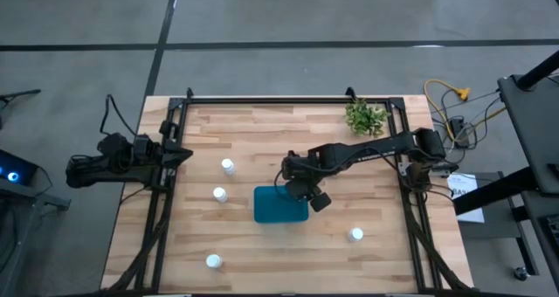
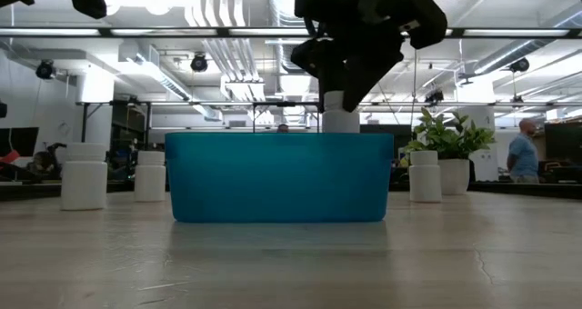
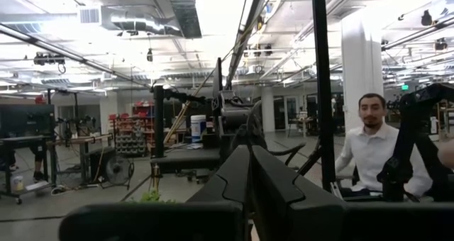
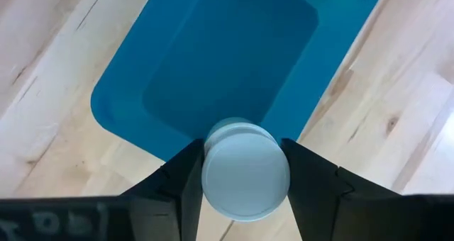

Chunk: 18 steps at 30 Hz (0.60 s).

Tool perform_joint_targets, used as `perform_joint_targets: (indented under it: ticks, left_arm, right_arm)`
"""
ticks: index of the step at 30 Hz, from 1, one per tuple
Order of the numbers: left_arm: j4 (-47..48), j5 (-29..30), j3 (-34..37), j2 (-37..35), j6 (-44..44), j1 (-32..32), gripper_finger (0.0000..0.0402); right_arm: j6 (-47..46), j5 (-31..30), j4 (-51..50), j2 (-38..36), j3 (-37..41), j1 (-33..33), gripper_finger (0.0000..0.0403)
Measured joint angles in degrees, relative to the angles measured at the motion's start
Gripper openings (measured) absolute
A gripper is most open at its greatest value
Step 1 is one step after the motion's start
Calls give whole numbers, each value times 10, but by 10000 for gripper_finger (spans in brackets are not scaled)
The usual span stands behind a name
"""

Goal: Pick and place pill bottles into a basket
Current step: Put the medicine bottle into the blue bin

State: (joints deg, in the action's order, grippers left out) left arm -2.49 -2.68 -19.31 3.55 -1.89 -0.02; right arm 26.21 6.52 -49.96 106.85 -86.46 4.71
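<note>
Wooden surface (image 1: 262,148) carries four pill bottles (image 1: 228,166) standing loose around the teal basket (image 1: 271,211), which looks empty, while the right gripper (image 4: 245,174) holds a fifth bottle (image 4: 246,171) in its jaws above the basket's far-right edge and the left gripper (image 3: 248,191), jaws shut, waits at the left edge.

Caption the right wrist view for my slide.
Right gripper holds a bottle over the basket rim.
</note>
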Motion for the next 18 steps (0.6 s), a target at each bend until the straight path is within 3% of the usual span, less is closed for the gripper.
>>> perform_joint_targets:
  ticks: [18]
  left_arm:
    - [0,0,0,0,0,0,0]
  right_arm:
    - [12,-1,50,0,54,-2,155]
